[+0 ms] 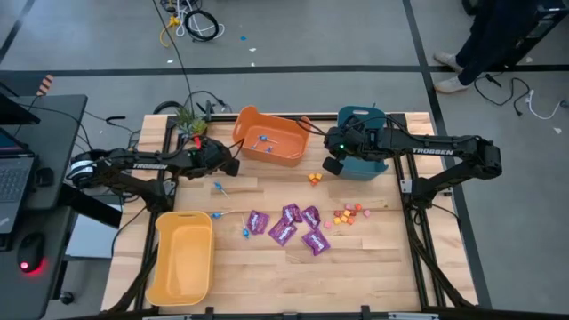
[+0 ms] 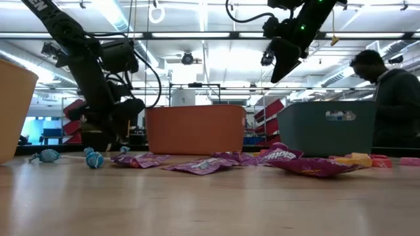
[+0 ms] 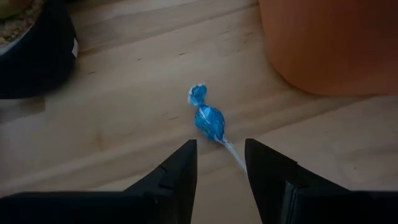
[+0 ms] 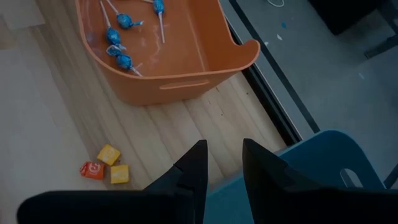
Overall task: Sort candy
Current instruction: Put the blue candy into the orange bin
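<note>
The left hand (image 3: 221,168), fingers partly open and empty, sits nearest a blue-wrapped lollipop on a thin white stick (image 3: 208,121) lying on the wooden bench (image 3: 124,93), its stick pointing back between the fingers.

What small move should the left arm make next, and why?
Probably lower the left pincer and close on the blue lollipop: its fingers are open and empty, the lollipop's stick runs between them, and the orange bin beside it already holds lollipops.
</note>
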